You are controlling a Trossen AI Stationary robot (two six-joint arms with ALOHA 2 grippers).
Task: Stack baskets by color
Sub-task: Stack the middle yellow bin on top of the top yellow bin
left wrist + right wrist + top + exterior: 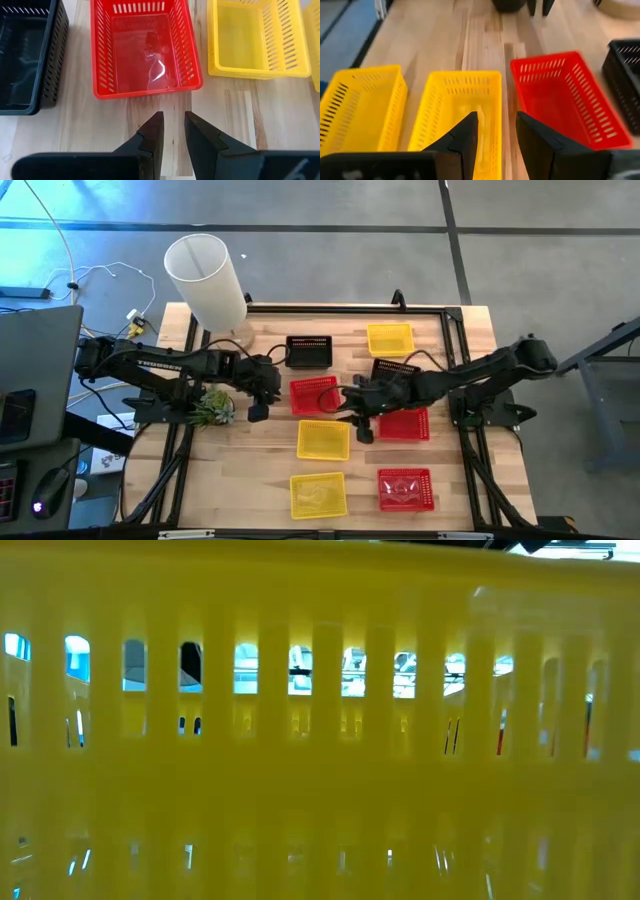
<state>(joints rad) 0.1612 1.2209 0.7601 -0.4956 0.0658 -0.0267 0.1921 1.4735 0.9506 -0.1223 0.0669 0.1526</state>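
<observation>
Several mesh baskets rest flat on their bottoms on the wooden table [250, 470]: red ones [314, 394] [404, 423] [405, 489], yellow ones [389, 339] [324, 439] [318, 494] and black ones [308, 351]. My left gripper [272, 388] [173, 135] hovers left of the middle red basket [147, 47], nearly closed with nothing between its fingers. My right gripper [352, 402] [497, 135] hangs open between the two middle red baskets. It faces the middle yellow basket [462, 110]. A second black basket [395, 368] lies partly under the right arm.
A tall white cylinder lamp [205, 278] stands at the far left corner, and a small green plant [212, 408] sits under the left arm. A yellow basket wall [320, 740] fills the low view. Bare wood lies along the near left of the table.
</observation>
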